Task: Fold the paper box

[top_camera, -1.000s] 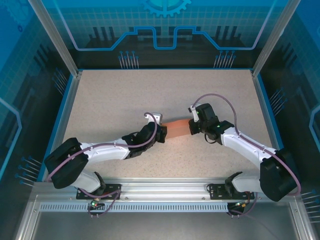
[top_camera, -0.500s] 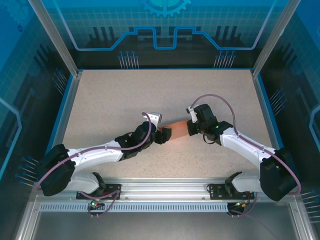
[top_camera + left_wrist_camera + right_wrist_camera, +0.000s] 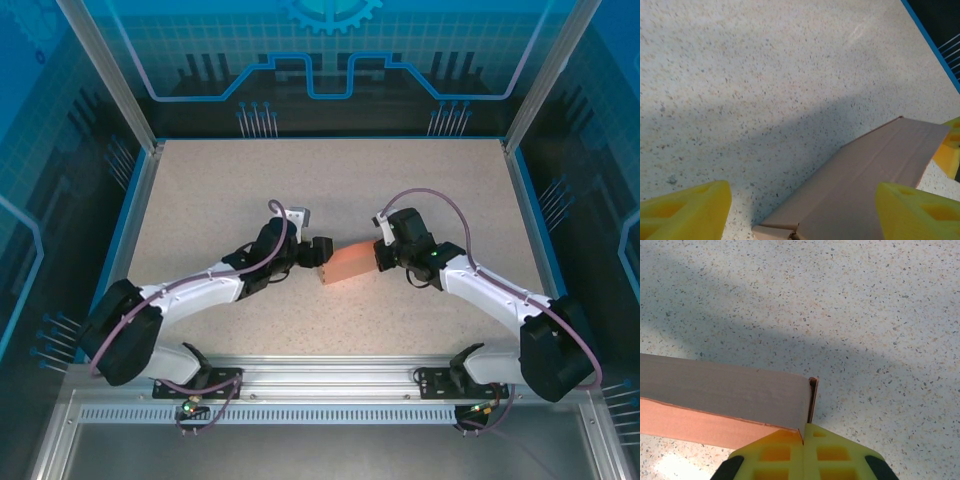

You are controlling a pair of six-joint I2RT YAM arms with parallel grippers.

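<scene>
The paper box (image 3: 348, 264) is a salmon-orange folded cardboard piece lying mid-table between the two arms. My right gripper (image 3: 380, 256) is shut on its right end. In the right wrist view the yellow fingers (image 3: 785, 452) pinch a thin end flap, and the paper box (image 3: 720, 390) stretches off to the left. My left gripper (image 3: 318, 252) stands open just off the box's left end. From the left wrist its two yellow fingers (image 3: 685, 212) sit wide apart, with the paper box (image 3: 865, 180) lying untouched between them. At that box's far end a yellow right-gripper finger (image 3: 947, 155) shows.
The speckled table (image 3: 220, 190) lies bare around the box. A blue-edged rim (image 3: 135, 215) and metal frame posts bound it left and right. Both arm bases stand on the rail (image 3: 320, 385) at the near edge.
My left gripper has opened, let go of the box's left end and drawn back up and to the left. The box's left part is now uncovered. The right gripper keeps its grip.
</scene>
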